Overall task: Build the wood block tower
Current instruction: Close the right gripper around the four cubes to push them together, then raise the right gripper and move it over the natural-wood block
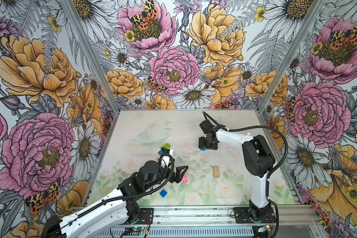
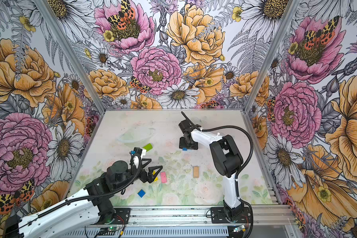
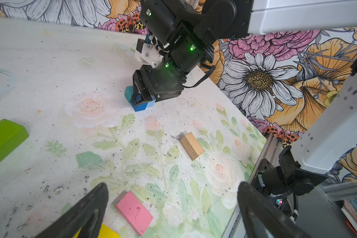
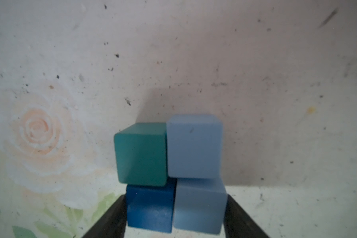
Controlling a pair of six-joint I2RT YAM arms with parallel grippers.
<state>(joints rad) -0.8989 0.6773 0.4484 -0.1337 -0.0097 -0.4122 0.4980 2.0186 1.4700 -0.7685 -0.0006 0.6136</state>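
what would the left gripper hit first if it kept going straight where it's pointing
It's unclear whether it would hit the pink brick, lying low beside one of the left gripper's open fingers; the fingers are well above it. Whether they would reach the tan brick farther on or pass over it is unclear as well.

The left arm (image 1: 107, 214) and right arm (image 1: 259, 189) show white shells, black joints, ribbed black conduit (image 1: 286, 145). The left hand (image 3: 172, 186) has black triangular fingers (image 3: 87, 212).

right gripper (image 4: 175, 206): dark blue cube (image 4: 149, 208) + near light blue cube (image 4: 200, 206) fill span between fingers. Teal cube (image 4: 140, 154) + far light blue cube (image 4: 194, 146) block ahead. Table (image 4: 276, 82) bare beyond and on both flanks.
left gripper (image 3: 172, 186): pink brick (image 3: 134, 212) below, between fingers; tan brick (image 3: 191, 145) ahead.
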